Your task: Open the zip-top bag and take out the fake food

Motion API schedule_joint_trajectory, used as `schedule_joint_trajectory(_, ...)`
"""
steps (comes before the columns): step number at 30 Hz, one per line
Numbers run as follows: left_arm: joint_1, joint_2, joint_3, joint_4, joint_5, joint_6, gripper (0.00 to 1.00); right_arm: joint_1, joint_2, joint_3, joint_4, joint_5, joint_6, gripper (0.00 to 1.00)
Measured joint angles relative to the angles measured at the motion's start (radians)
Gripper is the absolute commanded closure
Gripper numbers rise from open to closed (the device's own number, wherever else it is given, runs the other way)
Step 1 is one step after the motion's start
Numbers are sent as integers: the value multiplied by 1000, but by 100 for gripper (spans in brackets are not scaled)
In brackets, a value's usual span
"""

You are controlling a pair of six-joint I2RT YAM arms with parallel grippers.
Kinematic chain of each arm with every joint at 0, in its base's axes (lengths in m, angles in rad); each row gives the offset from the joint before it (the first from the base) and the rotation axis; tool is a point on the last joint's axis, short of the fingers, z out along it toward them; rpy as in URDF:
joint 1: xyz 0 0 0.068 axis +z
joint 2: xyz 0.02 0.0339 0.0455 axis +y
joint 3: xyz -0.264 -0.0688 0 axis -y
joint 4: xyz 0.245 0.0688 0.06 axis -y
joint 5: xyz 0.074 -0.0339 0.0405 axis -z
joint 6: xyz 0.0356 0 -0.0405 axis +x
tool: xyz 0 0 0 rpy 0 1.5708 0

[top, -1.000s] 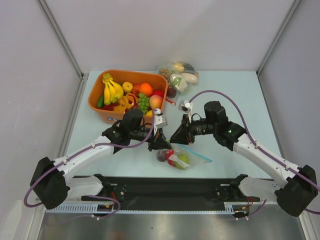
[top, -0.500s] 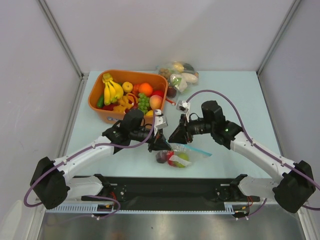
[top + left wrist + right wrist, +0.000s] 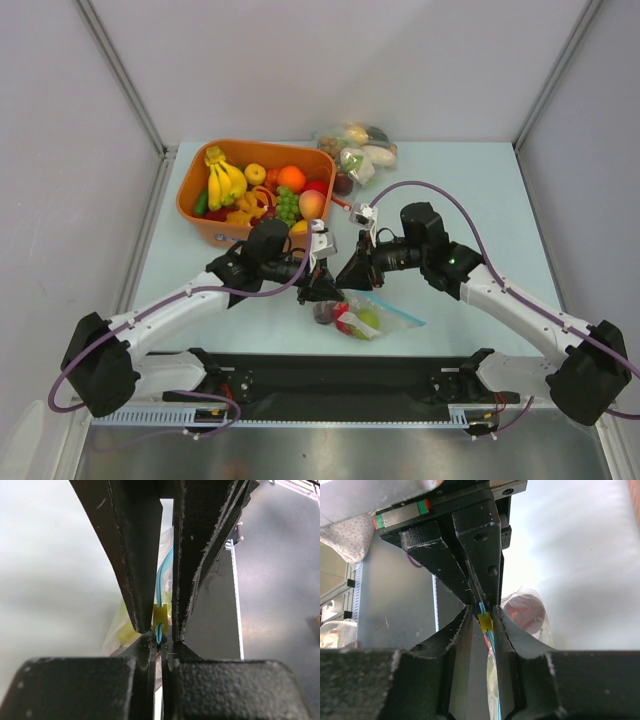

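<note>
Nearest the arm bases lay a black mat [image 3: 350, 378], and just beyond its far edge the zip-top bag [image 3: 385, 312] rested on the pale table [image 3: 470, 190]. The fake food was inside it: a dark maroon round fruit [image 3: 324, 312] at the left end, a red chili [image 3: 343, 320] in the middle and a light green pear [image 3: 368, 318] to the right. The bag's upper left edge was lifted off the table between the two grippers, which met tip to tip there.

The left gripper [image 3: 322, 287] had its fingers pressed together on the blue zip strip [image 3: 161, 580], right beside the yellow slider [image 3: 485, 622]. The right gripper [image 3: 350, 275] faced it from the other side, its fingers closed narrowly onto the slider, with the strip running down between them.

Farther back on the left stood an orange tub [image 3: 190, 195] holding bananas, an orange, grapes and a peach. At the far edge of the table, well apart from the grippers, lay a larger lumpy clear bag [image 3: 360, 145] of vegetables
</note>
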Motion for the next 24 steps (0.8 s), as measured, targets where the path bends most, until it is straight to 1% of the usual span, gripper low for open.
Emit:
schedule_joint_trajectory(4,-3,3,0,0,0,0,100,0,0,0,-8,-5,0,73)
schedule_joint_trajectory(9,-5,4,0,-1,0,0,100,0,0,0,-17,-12,-7,76)
schedule_joint_trajectory(10,-5,4,0,-1,0,0,100,0,0,0,-20,-12,-8,79)
schedule_joint_trajectory(13,-5,4,0,-2,-1,0,100,0,0,0,-29,-13,-12,83)
schedule_joint_trajectory(16,-5,4,0,-2,-2,0,100,0,0,0,-33,-12,-20,94)
schedule_joint_trajectory(17,-6,4,0,-2,-2,0,100,0,0,0,-35,-11,-23,96)
schedule_joint_trajectory(20,-6,4,0,-3,-3,0,99,0,-1,0,-39,-11,-28,100)
schedule_joint_trajectory(24,-6,4,0,-2,-10,0,100,0,-6,0,-48,-3,-37,100)
